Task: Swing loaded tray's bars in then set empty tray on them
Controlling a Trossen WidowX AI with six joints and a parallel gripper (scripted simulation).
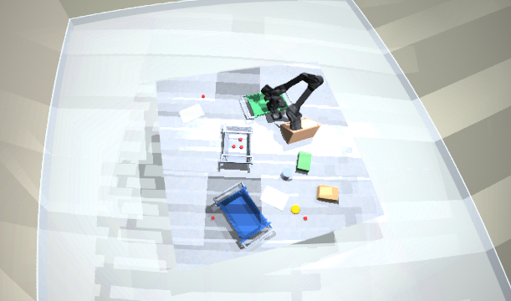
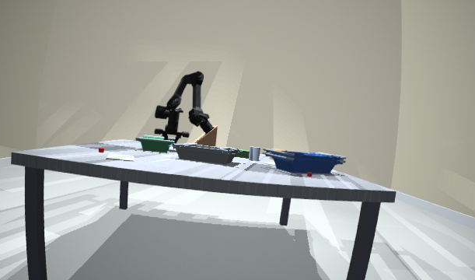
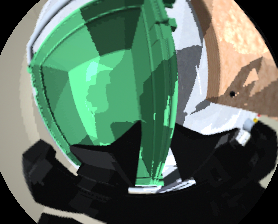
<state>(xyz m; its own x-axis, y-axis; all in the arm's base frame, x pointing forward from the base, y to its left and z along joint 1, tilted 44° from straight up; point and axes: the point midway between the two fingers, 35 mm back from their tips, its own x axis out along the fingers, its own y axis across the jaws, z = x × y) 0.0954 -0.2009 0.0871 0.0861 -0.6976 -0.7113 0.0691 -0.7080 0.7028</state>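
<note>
Presently | end effector (image 1: 277, 111) (image 2: 172, 139) (image 3: 151, 121) astride green tray (image 1: 257, 105) (image 2: 155, 145) (image 3: 102, 107) edge | part-closed, cannot tell if grasping | gray tray (image 1: 225, 144) (image 2: 204, 155) apart

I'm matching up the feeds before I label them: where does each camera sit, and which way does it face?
Top: high overhead, facing down at the table; the whole arm shows.
Exterior: beyond a table edge, facing across the top from low down; arm in profile.
Wrist: on the arm by the gripper, facing past its fingers into the green tray.
Top and exterior share the blue tray.
</note>
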